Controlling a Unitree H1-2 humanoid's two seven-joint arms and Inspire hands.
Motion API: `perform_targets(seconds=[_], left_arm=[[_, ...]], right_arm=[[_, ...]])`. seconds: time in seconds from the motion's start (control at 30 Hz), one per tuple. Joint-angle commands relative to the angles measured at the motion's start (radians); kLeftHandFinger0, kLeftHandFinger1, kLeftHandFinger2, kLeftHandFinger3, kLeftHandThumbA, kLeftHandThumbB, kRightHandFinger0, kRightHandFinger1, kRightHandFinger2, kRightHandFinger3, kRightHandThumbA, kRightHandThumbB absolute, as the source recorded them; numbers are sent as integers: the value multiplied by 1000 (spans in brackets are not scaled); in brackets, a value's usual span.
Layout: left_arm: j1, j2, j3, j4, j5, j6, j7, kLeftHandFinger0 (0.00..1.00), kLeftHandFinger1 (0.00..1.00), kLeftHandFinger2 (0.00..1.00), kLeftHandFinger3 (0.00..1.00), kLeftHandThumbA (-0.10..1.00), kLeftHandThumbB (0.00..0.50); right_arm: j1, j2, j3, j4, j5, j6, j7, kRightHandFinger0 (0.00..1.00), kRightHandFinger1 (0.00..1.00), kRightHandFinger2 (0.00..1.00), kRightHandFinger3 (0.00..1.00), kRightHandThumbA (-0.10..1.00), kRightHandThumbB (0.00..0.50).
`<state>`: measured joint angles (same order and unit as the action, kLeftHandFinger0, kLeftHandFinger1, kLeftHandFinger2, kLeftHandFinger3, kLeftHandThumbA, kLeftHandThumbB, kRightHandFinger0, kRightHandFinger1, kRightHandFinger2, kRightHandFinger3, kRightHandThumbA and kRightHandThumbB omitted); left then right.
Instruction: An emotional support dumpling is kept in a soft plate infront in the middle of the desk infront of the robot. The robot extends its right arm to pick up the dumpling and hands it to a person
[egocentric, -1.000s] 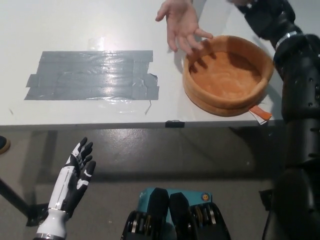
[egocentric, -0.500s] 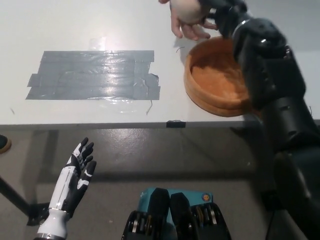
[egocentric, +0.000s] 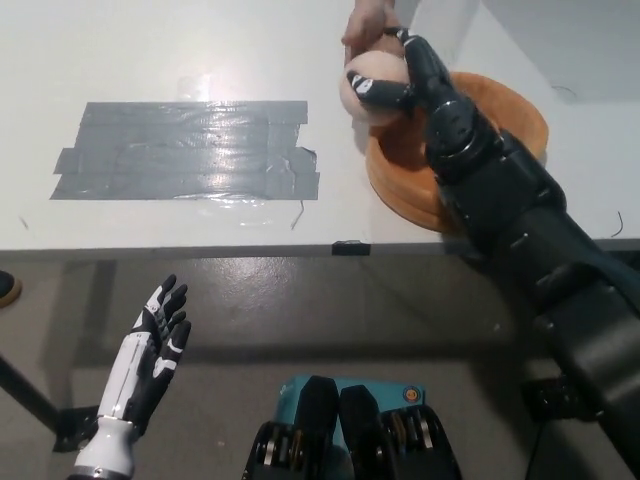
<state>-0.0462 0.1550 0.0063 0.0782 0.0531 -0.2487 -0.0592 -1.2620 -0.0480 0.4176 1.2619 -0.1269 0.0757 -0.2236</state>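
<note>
Currently the black right hand (egocentric: 405, 75) is closed around the dumpling (egocentric: 365, 88), which sits against its palm side, toward picture left of the fingers. The dumpling is a pale, roundish lump with no long axis that can be read; black fingers (egocentric: 380, 90) wrap over its front. It is held up off the soft plate (egocentric: 520, 105) — just past the plate's left rim, above the white desk (egocentric: 200, 50).

The relation that governs the handover: a person's hand (egocentric: 366, 20) lies directly beyond the dumpling at the top edge of the frame, touching or all but touching its far side. Whether the person has taken a grip cannot be determined. The right hand is the only robot hand near the dumpling; the right arm reaches across the plate from the lower right, hiding part of the plate's bowl.

The white left hand (egocentric: 160, 335) rests low at the lower left, below the desk edge and well apart from the action, fingers spread and holding nothing.

Count:
- Dumpling — one.
- Soft plate — one; the visible part of its bowl is bare.
- Person's hand — one in view.
- Grey tape patch (egocentric: 190, 150) — one, on the desk to the left, well apart from the plate.

Judgement: the pickup is complete, and release into the person's hand is the remaining step.
</note>
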Motion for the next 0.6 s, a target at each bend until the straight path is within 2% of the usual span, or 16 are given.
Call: perform_targets(seconds=[0.0, 0.1, 0.27, 0.37, 0.4, 0.57], left_arm=[[-16, 19, -4, -42, -1, -20, -15, 1000, 1000, 1000, 1000, 847, 348], [-16, 20, -2, -43, 10, -15, -11, 1000, 1000, 1000, 1000, 853, 344], [-18, 22, 1, -43, 9, -14, -12, 1000, 1000, 1000, 1000, 857, 350], [-17, 24, 1, -39, 10, -18, -12, 1000, 1000, 1000, 1000, 858, 348], [-18, 23, 0, -37, 8, -20, -13, 1000, 1000, 1000, 1000, 858, 349], [-10, 17, -2, -39, 3, -17, -14, 1000, 1000, 1000, 1000, 847, 344]], right_arm=[[-138, -33, 129, 23, -206, -94, -16, 1000, 1000, 1000, 1000, 580, 450], [-146, -42, 136, 14, -193, -90, -6, 1000, 1000, 1000, 1000, 641, 425], [-155, -48, 100, 1, -178, -133, -41, 1000, 1000, 1000, 1000, 634, 409], [-157, -50, 72, 0, -169, -156, -47, 1000, 1000, 1000, 1000, 600, 415], [-159, -54, 73, -5, -178, -158, -43, 1000, 1000, 1000, 1000, 635, 418], [-153, -64, 66, -20, -201, -168, -33, 1000, 1000, 1000, 1000, 646, 432]])
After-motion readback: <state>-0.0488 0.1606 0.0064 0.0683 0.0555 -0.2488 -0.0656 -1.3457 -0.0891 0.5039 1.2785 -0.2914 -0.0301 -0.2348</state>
